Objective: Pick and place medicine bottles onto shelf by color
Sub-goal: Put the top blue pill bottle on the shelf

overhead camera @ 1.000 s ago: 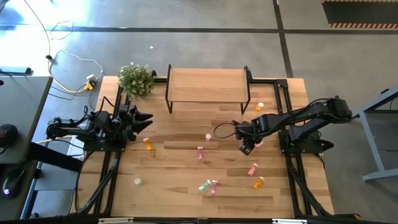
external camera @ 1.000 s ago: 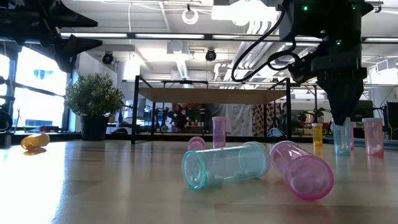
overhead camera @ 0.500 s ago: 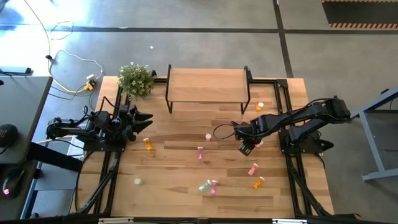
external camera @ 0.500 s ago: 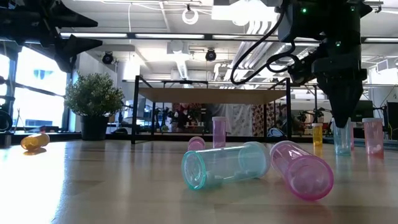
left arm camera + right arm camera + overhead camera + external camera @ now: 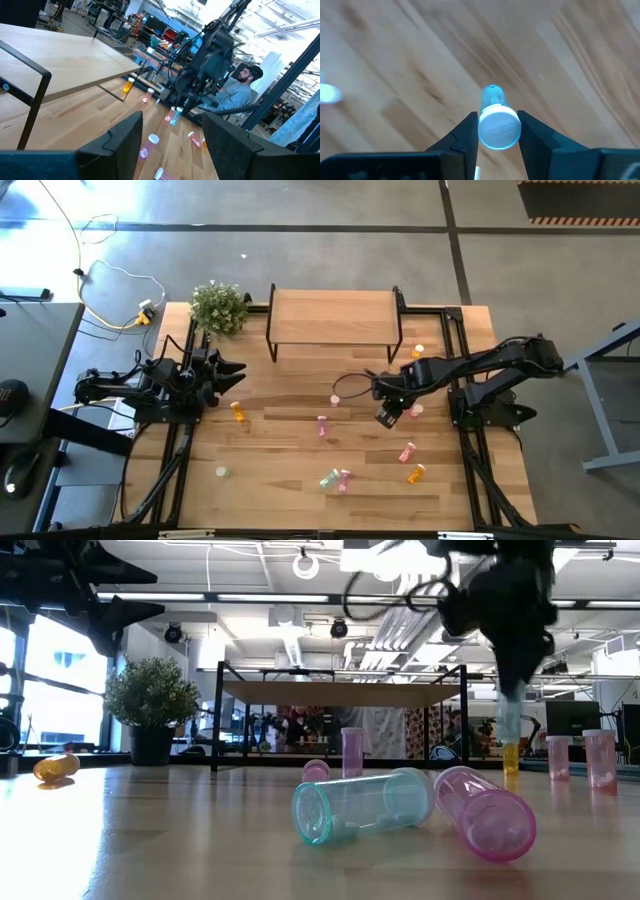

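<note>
Lifted off the worktop (image 5: 290,440) since the earlier frame, light, slick blue-green bottle (image 5: 494,117) hangs clenched below its cap in right gripper (image 5: 495,131) jaws; left gripper (image 5: 172,145) released

This is a robotics lab or workshop in an open industrial hall: a wooden worktop (image 5: 300,450) on a black metal frame stands on a bare concrete floor (image 5: 300,260) with loose cables (image 5: 110,280), under exposed ceiling ducts (image 5: 290,640) and strip lights, with equipment benches and a seated person (image 5: 240,90) behind.

Two dark jointed arms (image 5: 480,368), looped black cables
</note>
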### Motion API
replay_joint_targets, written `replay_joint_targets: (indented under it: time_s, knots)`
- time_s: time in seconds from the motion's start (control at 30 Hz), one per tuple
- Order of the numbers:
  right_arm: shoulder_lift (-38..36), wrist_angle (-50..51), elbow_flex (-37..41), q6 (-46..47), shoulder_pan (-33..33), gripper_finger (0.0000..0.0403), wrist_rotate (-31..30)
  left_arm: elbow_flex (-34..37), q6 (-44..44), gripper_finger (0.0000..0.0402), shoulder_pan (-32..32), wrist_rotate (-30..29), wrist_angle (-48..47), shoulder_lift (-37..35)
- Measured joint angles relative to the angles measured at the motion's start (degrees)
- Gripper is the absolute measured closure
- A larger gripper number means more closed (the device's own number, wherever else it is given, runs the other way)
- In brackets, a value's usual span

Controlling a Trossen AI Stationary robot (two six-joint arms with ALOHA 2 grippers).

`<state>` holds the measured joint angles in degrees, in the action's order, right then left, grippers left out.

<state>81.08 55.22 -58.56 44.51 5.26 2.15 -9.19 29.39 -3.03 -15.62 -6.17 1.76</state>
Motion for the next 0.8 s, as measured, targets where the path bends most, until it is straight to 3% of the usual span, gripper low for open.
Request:
replay_joint_targets:
  time_s: [0.23,0.4,0.8]
  knots:
    - [0.0,1.89,-13.11,-1.5,-1.01,0.03,-2.2,0.0,0.0,0.0204,0.02,-0.04,0.0,-0.02]
    - [-0.01,4.62,-22.83,-6.0,-5.6,0.03,-6.55,0.0,0.0,0.0204,0.01,-0.07,0.0,-0.02]
    - [-0.02,10.72,-41.35,-31.62,-28.96,0.03,-8.45,0.0,-1.69,0.0204,0.02,-1.44,0.0,-0.02]
